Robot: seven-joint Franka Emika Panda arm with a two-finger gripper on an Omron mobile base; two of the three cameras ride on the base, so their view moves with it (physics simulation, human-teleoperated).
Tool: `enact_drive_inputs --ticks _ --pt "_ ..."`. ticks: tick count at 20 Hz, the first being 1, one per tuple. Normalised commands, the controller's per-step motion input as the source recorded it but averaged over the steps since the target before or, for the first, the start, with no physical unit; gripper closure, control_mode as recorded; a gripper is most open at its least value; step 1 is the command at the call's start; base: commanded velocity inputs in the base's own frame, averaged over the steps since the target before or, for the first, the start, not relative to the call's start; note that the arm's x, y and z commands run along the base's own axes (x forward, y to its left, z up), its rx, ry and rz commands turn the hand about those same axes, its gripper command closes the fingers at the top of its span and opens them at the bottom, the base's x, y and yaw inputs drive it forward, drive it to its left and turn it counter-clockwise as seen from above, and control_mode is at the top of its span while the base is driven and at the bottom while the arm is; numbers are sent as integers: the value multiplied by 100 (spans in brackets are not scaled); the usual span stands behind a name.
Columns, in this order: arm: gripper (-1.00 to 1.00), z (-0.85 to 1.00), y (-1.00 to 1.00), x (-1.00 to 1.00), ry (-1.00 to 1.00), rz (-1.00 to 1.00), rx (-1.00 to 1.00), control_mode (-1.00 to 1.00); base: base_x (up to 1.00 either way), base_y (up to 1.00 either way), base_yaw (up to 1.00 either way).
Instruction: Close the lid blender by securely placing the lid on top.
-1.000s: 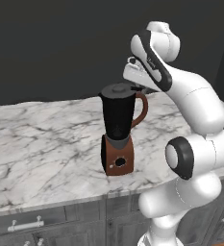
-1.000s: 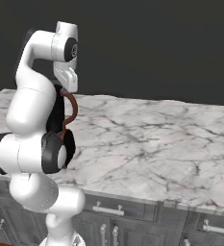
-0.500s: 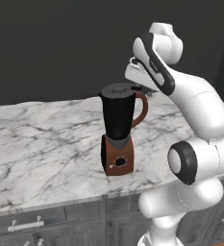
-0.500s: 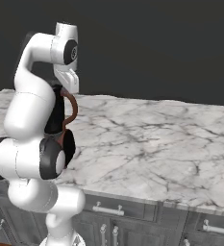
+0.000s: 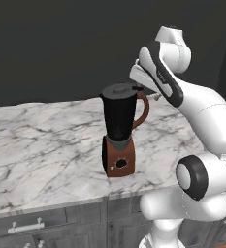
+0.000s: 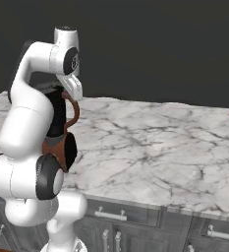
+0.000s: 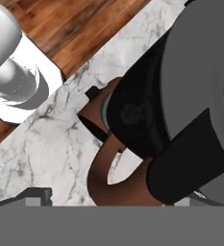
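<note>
The blender [image 5: 119, 133] stands on the marble counter [image 5: 46, 145], with a black jar, a reddish-brown handle [image 5: 143, 110] and a reddish-brown base. The dark grey lid [image 5: 118, 90] sits flat on the jar's mouth. My gripper [image 5: 146, 91] hovers just right of the lid, over the handle, open and holding nothing. From the hand view I look down on the lid [image 7: 200, 72], its dark side tab [image 7: 190, 158], the jar [image 7: 137, 120] and the handle [image 7: 104, 178]. In the right base view my arm covers most of the blender [image 6: 63, 145].
The counter [image 6: 155, 142] stretches wide to the right of the blender. Cabinet drawers with metal handles [image 5: 26, 226] run under its front edge. A dark wall stands behind. Wooden floor [image 7: 84, 24] lies beyond the counter's edge in the hand view.
The jaws have opened and let go of the lid, which stays on the jar. The hand has barely shifted, and the blender has not moved.
</note>
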Motion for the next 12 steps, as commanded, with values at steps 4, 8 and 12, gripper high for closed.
enact_drive_inputs --ticks 4,8,12 --pt "-100 -4 0 0 -7 0 0 -100 0 0 0" --pt "-100 -10 -2 0 0 -1 0 -100 0 0 0" --pt "-100 2 -18 4 0 -6 0 -100 0 0 0"
